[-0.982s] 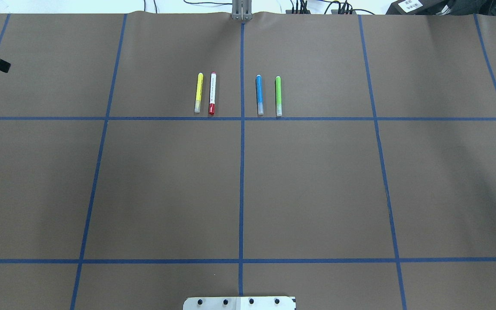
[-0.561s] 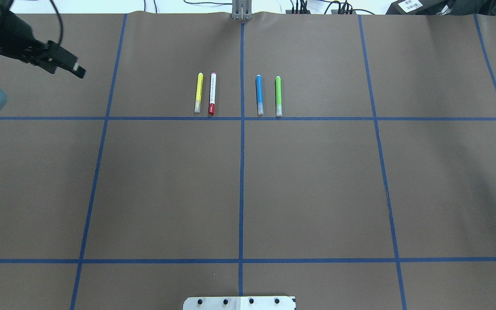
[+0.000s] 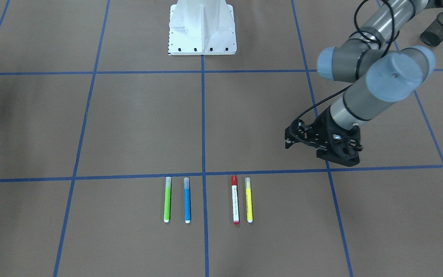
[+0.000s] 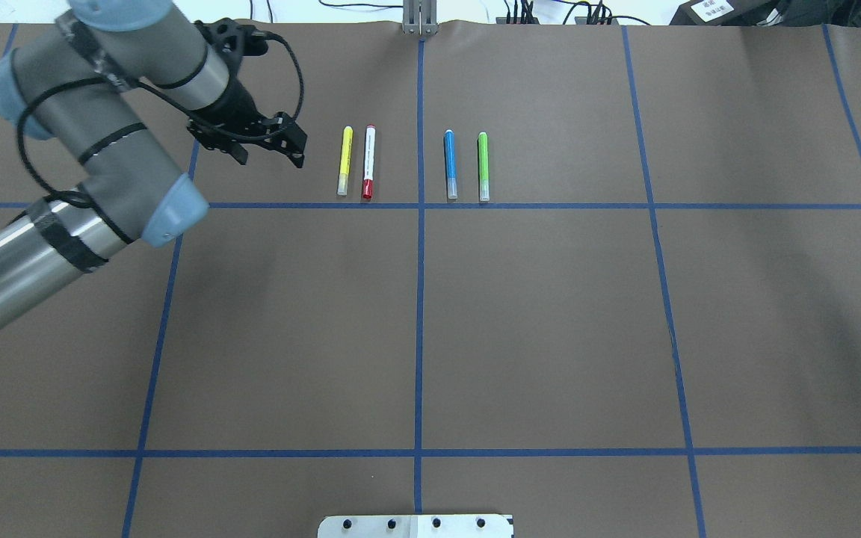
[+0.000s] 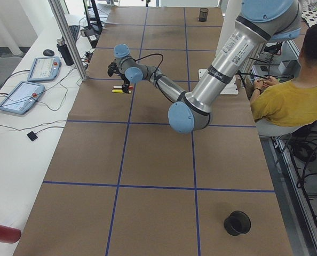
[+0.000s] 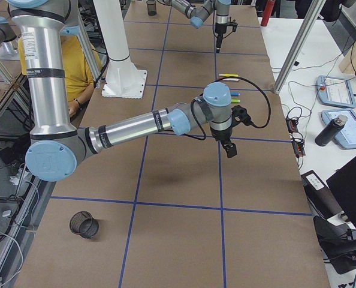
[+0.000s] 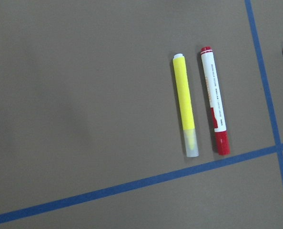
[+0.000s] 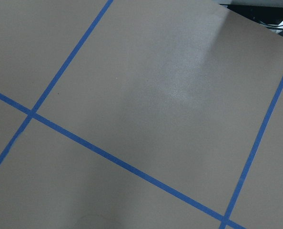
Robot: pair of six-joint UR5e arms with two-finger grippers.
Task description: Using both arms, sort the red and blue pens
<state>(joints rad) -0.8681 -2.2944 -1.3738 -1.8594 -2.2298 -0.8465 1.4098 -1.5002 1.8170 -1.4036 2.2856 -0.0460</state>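
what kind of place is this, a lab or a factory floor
Most likely a robotics lab test cell: the left arm reaches over a table covered in brown paper and marked with a blue tape grid, and teach pendants lie on a side bench.

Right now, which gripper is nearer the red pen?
Left. The left gripper is on the robot's left of the yellow pen, which lies beside the red pen. The right gripper hangs far off, toward the table's right end.
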